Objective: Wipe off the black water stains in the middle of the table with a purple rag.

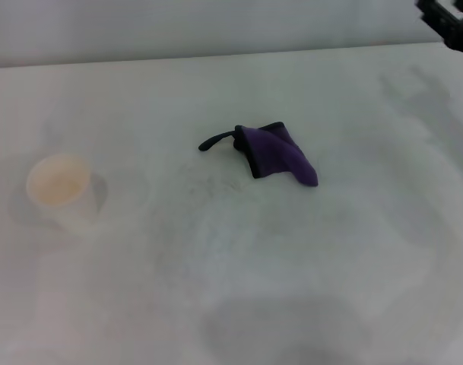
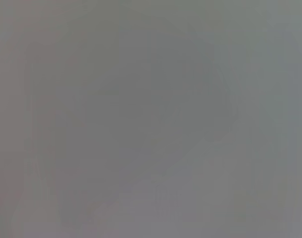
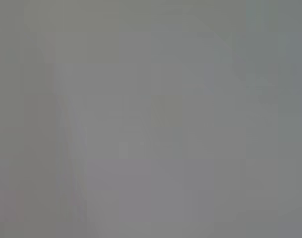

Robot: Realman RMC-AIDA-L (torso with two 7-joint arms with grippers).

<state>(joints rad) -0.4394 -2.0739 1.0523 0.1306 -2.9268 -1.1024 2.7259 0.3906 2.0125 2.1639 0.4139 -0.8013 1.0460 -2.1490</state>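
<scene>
One desk (image 1: 353, 251), white and matt, fills the head view. On it lies one purple rag (image 1: 280, 153), folded, near the middle, with one thin black loop tail on its left. One pale paper cup (image 1: 64, 190) stands at the left. One dark end effector (image 1: 450, 21) shows at the far right corner. Both wrist views show only flat grey, with nothing to count.

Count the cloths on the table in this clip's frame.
1. The purple rag lies crumpled near the middle of the table, its black loop tail pointing toward the paper cup at the robot's left. Both wrist views show nothing.
</scene>
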